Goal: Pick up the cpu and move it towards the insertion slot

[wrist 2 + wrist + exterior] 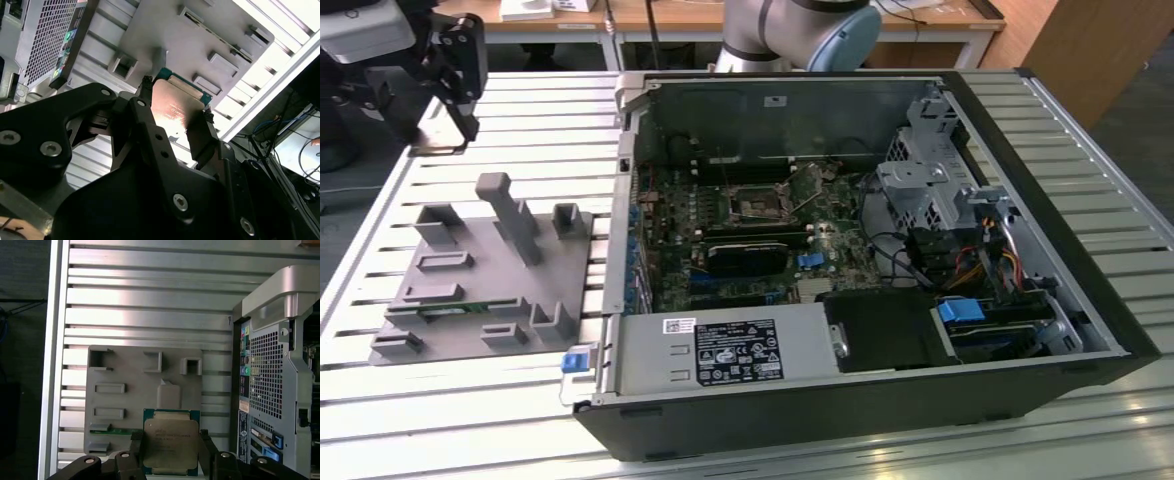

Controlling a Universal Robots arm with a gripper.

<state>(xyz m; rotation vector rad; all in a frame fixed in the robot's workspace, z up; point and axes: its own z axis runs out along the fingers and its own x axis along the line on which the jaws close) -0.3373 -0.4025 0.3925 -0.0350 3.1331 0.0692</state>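
Exterior view: the claw [456, 100] hangs near the grey fixture [480, 275], well apart from the computer's socket [755, 203]. Second wrist view: it clamps the cpu [176, 102] by two edges. First wrist view: the cpu sits clear above the fixture. We judge pickup done; carrying needs a level grip.

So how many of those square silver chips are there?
1. The cpu is clamped in the gripper, held above the grey fixture. More could be hidden inside the computer case.
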